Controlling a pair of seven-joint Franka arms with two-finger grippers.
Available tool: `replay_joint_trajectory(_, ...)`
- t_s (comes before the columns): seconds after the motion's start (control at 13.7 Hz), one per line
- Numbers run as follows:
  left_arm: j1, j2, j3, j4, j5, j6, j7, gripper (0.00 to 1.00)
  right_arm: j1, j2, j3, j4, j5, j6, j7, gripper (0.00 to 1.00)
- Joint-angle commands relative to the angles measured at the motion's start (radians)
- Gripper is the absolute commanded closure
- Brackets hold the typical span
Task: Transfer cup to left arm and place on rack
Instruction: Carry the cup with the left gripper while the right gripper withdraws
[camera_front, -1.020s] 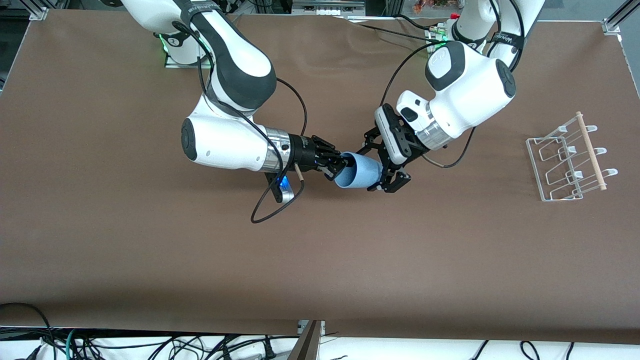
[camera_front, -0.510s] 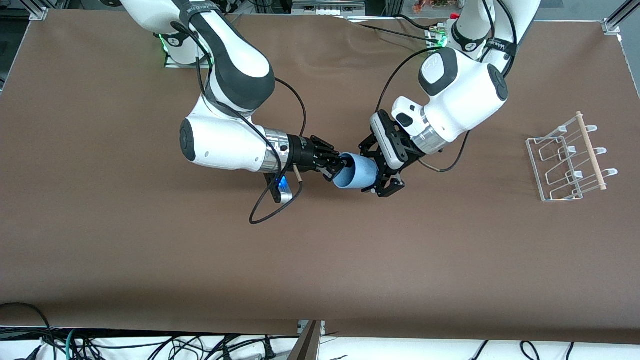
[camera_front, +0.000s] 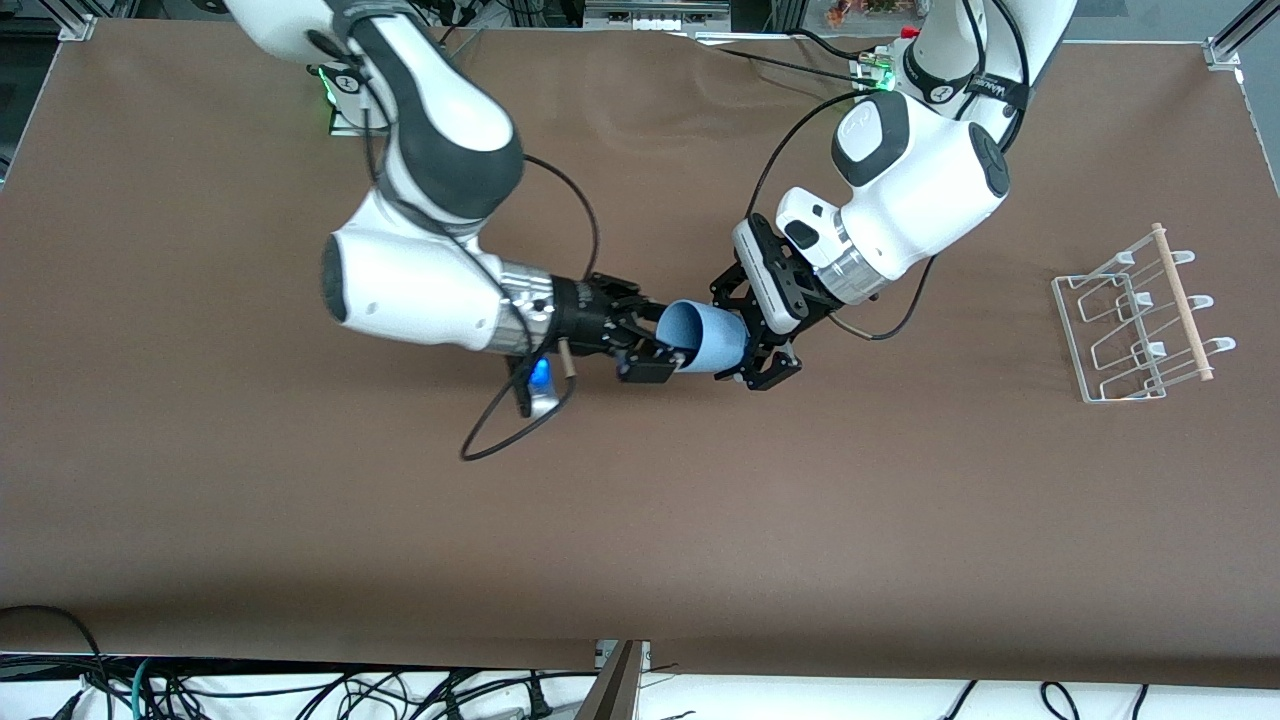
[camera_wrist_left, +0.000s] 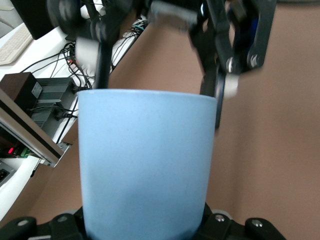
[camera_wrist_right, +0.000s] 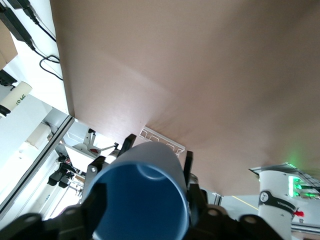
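The light blue cup (camera_front: 705, 340) hangs on its side above the middle of the table, between the two grippers. My left gripper (camera_front: 742, 340) is shut on the cup's base end, which fills the left wrist view as the cup (camera_wrist_left: 145, 160). My right gripper (camera_front: 640, 332) is at the cup's open rim, open, with its fingers (camera_wrist_left: 224, 90) spread to either side of the rim. The right wrist view looks straight into the cup's mouth (camera_wrist_right: 140, 200). The white wire rack (camera_front: 1140, 320) with its wooden dowel stands on the table toward the left arm's end.
A black cable (camera_front: 500, 430) loops down from my right wrist high above the brown table cover (camera_front: 640, 520). Another cable (camera_front: 890, 325) curls under my left wrist. Bare cloth lies between the cup and the rack.
My left gripper has closed on the cup's base. My right gripper has opened off the rim, and the right arm has drawn back a little toward its own end.
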Motion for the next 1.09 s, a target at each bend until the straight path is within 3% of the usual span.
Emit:
replay_joint_trajectory(0.0, 0.033, -0.015, 0.011, 0.012, -0.01, -0.088, 0.017, 1.0, -0.101, -0.007, 0.001, 0.075, 0.007, -0.128, -0.001, 0.0)
replay_joint_trajectory(0.15, 0.088, -0.034, 0.026, 0.008, -0.009, -0.175, 0.029, 1.0, -0.172, -0.028, 0.002, 0.075, -0.023, -0.218, -0.064, 0.0)
replay_joint_trajectory(0.36, 0.11, -0.038, 0.158, 0.026, 0.152, -0.346, 0.029, 1.0, -0.31, -0.05, 0.002, 0.075, -0.051, -0.396, -0.203, 0.0)
replay_joint_trajectory(0.51, 0.122, -0.037, 0.245, 0.057, 0.278, -0.458, 0.028, 1.0, -0.353, -0.103, 0.002, 0.071, -0.188, -0.5, -0.372, 0.0)
replay_joint_trajectory(0.73, 0.173, -0.037, 0.344, 0.08, 0.507, -0.512, 0.026, 1.0, -0.358, -0.175, -0.03, 0.049, -0.411, -0.616, -0.535, 0.0)
replay_joint_trajectory(0.87, 0.176, -0.037, 0.362, 0.092, 0.742, -0.588, 0.013, 1.0, -0.358, -0.265, -0.028, -0.052, -0.586, -0.611, -0.686, 0.0)
replay_joint_trajectory(1.02, 0.193, -0.037, 0.362, 0.092, 0.986, -0.621, -0.055, 1.0, -0.358, -0.374, -0.03, -0.19, -0.699, -0.557, -0.863, 0.0)
